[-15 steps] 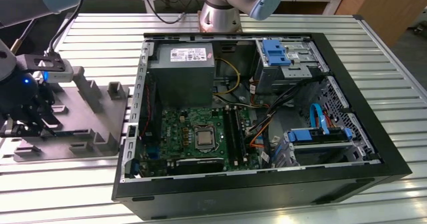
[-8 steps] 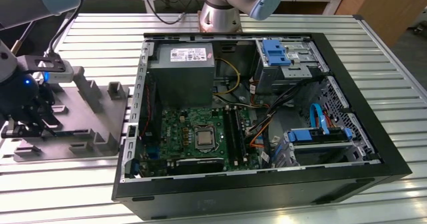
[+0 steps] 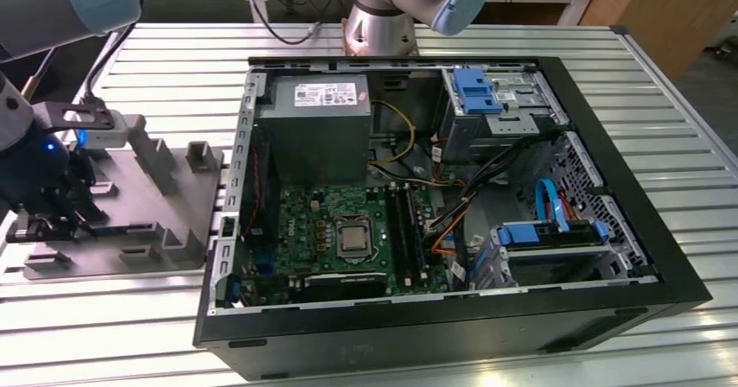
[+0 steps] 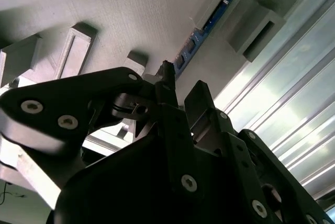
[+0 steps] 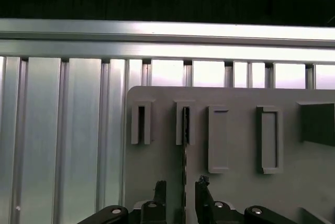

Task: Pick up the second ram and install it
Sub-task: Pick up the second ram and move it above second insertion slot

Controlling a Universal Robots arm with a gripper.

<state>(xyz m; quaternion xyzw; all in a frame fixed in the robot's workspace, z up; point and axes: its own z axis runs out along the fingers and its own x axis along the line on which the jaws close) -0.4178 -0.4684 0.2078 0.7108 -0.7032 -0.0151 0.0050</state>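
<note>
The second ram [image 5: 185,148] stands on edge in a slot of the grey fixture tray [image 5: 235,192]; it shows as a thin dark blade in the first wrist view and as a blue-green strip [image 4: 201,33] in the second wrist view. My gripper [image 5: 180,188] is low over the tray with one finger on each side of the stick, and a small gap shows on both sides. Its fingers [image 4: 167,80] are open and not touching the stick. In the exterior view the gripper [image 3: 48,223] hangs over the tray [image 3: 150,206] at the exterior view's left.
An open computer case [image 3: 438,318] lies to the right of the tray in the exterior view. It holds a green motherboard [image 3: 323,210] with black slot rails [image 3: 403,223], a grey power supply [image 3: 311,136] and blue drive brackets [image 3: 475,89]. The table is ribbed aluminium [image 3: 173,59].
</note>
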